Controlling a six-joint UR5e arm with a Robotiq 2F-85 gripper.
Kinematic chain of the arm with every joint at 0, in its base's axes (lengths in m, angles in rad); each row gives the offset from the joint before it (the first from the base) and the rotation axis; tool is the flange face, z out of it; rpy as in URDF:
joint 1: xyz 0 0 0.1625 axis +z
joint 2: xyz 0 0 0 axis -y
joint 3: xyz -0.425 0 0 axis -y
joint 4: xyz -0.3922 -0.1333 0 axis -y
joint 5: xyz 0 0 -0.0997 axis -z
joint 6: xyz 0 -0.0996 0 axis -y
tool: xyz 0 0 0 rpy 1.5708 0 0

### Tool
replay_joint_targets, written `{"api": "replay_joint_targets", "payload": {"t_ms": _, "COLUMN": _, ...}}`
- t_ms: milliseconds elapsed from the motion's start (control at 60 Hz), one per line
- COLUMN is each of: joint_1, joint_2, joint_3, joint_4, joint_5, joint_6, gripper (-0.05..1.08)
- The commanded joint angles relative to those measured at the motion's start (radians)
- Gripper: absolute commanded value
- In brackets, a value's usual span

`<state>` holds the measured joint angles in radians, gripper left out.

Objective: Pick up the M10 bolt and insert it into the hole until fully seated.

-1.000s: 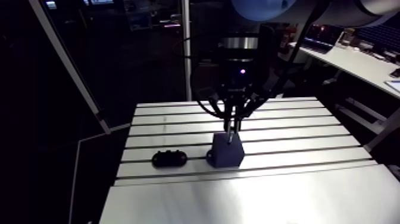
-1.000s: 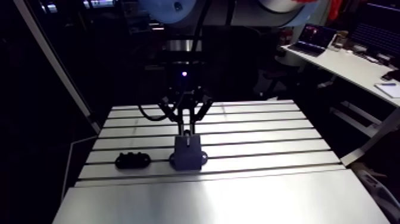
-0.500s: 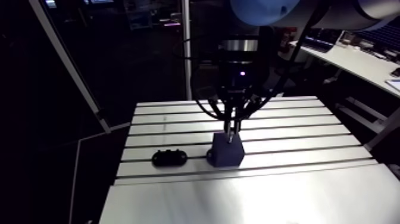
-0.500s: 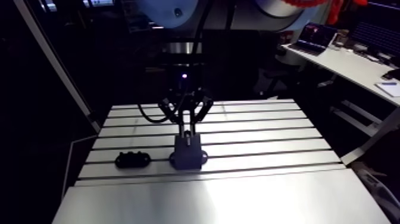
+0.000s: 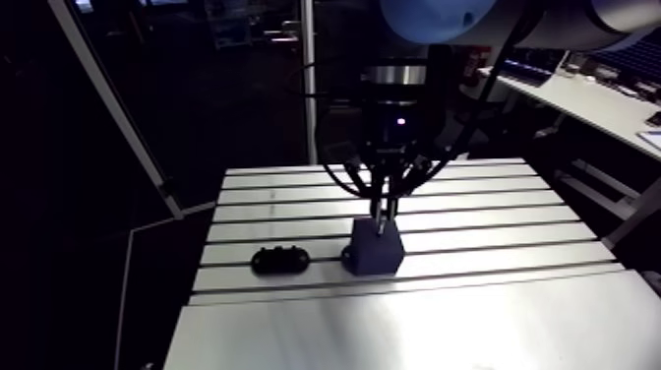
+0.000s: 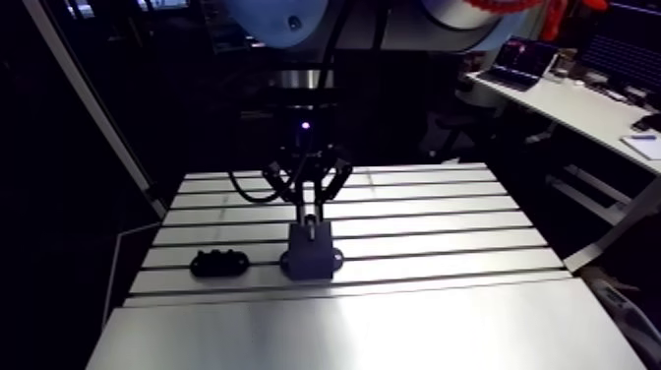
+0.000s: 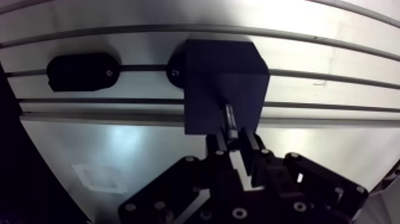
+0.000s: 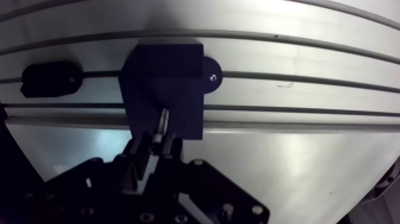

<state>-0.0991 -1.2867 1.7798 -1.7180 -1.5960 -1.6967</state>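
So, I'm watching the gripper clamping the M10 bolt, its tip hanging right at the dark block, mid-frame in the arm view. With the hole hidden from me, I'm thinking any tilt is risking a jam.

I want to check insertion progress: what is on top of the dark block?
The bolt, clamped in the gripper, stands upright at the top face of the dark block, its shank partly showing. The hole is hidden by the bolt, so how deep it sits cannot be seen.
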Motion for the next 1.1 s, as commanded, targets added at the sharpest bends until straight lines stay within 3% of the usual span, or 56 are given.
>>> {"api": "replay_joint_targets", "payload": {"t_ms": 17, "joint_1": -0.001, "joint_2": -0.002, "joint_3": 0.000, "joint_4": 0.001, "joint_5": 0.001, "joint_6": -0.002, "gripper": 1.08}}
{"api": "replay_joint_targets", "payload": {"t_ms": 1100, "joint_1": 0.001, "joint_2": 0.001, "joint_3": 0.008, "joint_4": -0.001, "joint_5": 0.001, "joint_6": -0.005, "gripper": 1.08}}
